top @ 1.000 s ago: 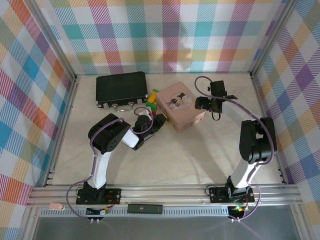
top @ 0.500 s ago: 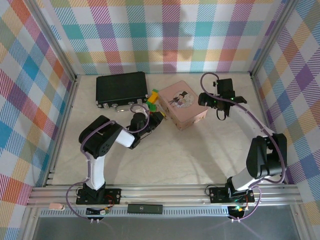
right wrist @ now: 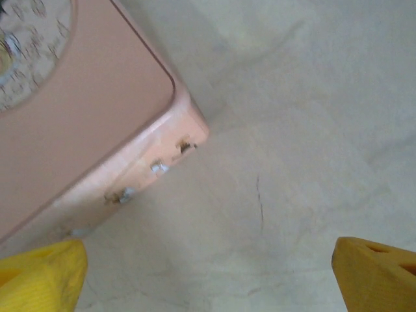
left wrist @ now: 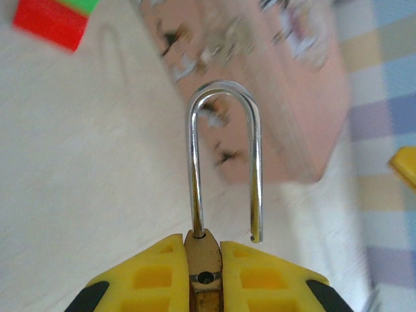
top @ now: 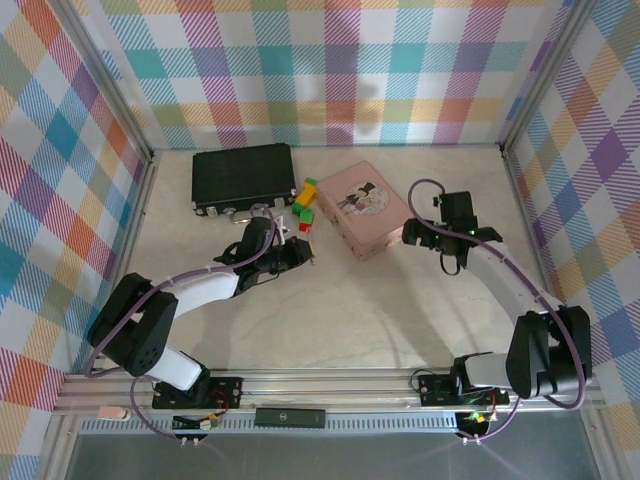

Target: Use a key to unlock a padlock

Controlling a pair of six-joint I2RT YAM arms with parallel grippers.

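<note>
Found left gripper [left wrist: 205,253] clenched on the padlock [left wrist: 205,276], near the toy blocks [top: 303,208]. Brass body edge-on between the yellow pads [left wrist: 162,279], long axis in line with the jaws, silver shackle [left wrist: 194,169] aimed at the pink tin [top: 360,205]. Noted one shackle leg seated, the other ending free with its notch bared; judged it sprung. Saw right gripper [right wrist: 208,279] spread wide, grasping nothing, off the tin's near corner, well apart from the padlock. Judged left arm nearer.
</note>
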